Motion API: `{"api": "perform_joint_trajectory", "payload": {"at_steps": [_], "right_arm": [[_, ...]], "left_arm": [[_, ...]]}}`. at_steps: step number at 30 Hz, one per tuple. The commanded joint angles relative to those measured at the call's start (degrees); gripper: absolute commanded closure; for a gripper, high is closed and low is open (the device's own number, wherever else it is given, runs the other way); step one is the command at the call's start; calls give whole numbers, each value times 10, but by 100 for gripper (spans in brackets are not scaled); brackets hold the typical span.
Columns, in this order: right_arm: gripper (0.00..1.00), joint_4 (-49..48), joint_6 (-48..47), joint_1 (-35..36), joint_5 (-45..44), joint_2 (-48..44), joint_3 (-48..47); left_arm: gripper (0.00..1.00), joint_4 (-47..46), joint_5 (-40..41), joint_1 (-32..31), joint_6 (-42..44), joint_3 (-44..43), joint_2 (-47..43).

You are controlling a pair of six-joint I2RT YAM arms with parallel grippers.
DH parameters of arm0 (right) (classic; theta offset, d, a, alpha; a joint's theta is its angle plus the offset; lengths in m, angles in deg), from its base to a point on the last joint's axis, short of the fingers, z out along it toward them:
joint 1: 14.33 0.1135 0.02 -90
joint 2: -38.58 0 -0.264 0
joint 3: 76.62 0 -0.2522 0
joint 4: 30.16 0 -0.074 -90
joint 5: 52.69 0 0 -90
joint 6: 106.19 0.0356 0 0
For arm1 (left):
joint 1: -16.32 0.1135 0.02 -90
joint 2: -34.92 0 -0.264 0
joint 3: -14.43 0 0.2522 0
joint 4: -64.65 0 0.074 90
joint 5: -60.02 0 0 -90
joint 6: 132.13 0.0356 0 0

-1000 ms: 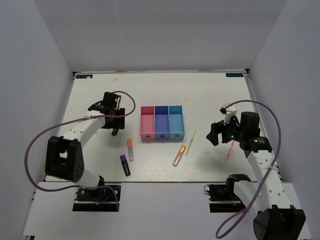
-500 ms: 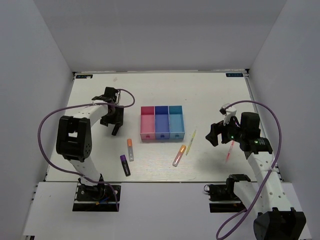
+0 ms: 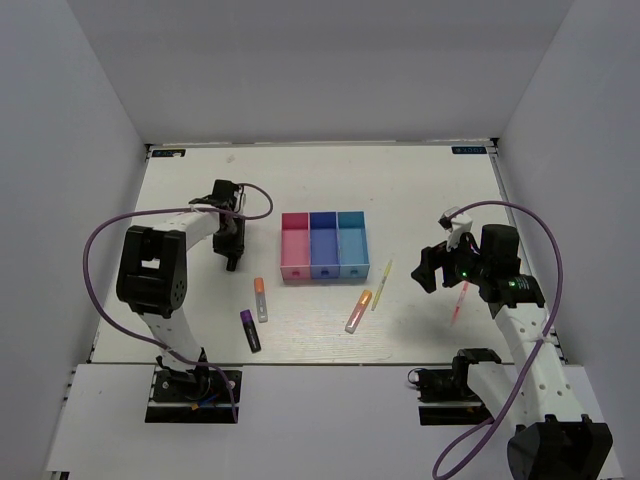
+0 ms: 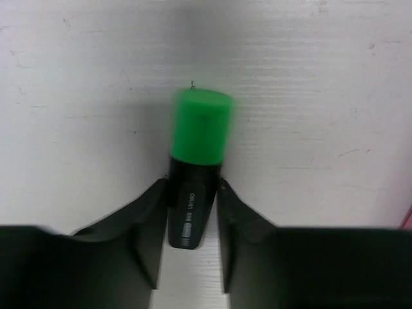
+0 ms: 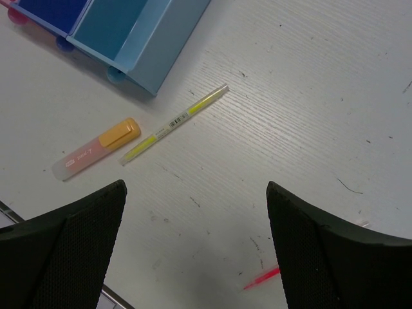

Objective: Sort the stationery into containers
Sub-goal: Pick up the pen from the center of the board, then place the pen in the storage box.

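Observation:
My left gripper (image 3: 232, 250) stands left of the pink bin (image 3: 296, 246) and is shut on the green-capped dark marker (image 4: 195, 161), its green cap sticking out past the fingertips. The blue bin (image 3: 324, 245) and teal bin (image 3: 352, 243) adjoin the pink one. My right gripper (image 3: 430, 268) is open and empty above the table, right of the bins. The thin yellow pen (image 5: 174, 124), one orange-tipped highlighter (image 5: 96, 149) and the thin pink pen (image 5: 261, 279) lie below it. A second orange-tipped highlighter (image 3: 260, 298) and the purple marker (image 3: 249, 329) lie near the front left.
The teal bin's corner (image 5: 138, 38) shows at the top left of the right wrist view. Purple cables loop beside both arms. White walls close the table on three sides.
The left arm's elbow has swung up and toward the far side, while its gripper stays at the green-capped marker left of the pink bin. The right arm has not moved.

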Motion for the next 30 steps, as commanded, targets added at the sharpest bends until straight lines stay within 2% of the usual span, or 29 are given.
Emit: {"api": "perform_joint_trajectory", "payload": {"at_steps": [1, 4, 11, 14, 16, 17, 18, 19, 20, 21, 30], "right_arm": [[10, 3, 0, 1, -7, 0, -10], [10, 5, -1, 1, -8, 1, -9], [10, 5, -1, 0, -13, -3, -9], [10, 5, -1, 0, -10, -3, -8], [14, 5, -2, 1, -6, -2, -8], [19, 5, -2, 0, -5, -3, -10], [38, 7, -3, 0, -4, -3, -7], [51, 3, -3, 1, 0, -3, -8], [69, 5, -3, 0, 1, -4, -7], [100, 5, -4, 0, 2, -3, -8], [100, 2, -2, 1, 0, -1, -5]], "left_arm": [[64, -13, 18, 3, 2, 32, 17], [77, -7, 18, 4, -3, 26, 15], [96, 21, 19, 5, -33, 5, -45], [100, 31, -4, 4, -56, -4, -98], [100, 30, -36, 0, -72, -7, -132], [100, 26, -43, -4, -75, -8, -153], [100, 26, -47, -14, -77, -13, -168], [100, 26, -63, -27, -80, -15, -173], [100, 25, -77, -33, -85, -16, -183], [100, 24, -84, -46, -89, -23, -188], [100, -34, -134, -135, -171, -70, -143]]}}
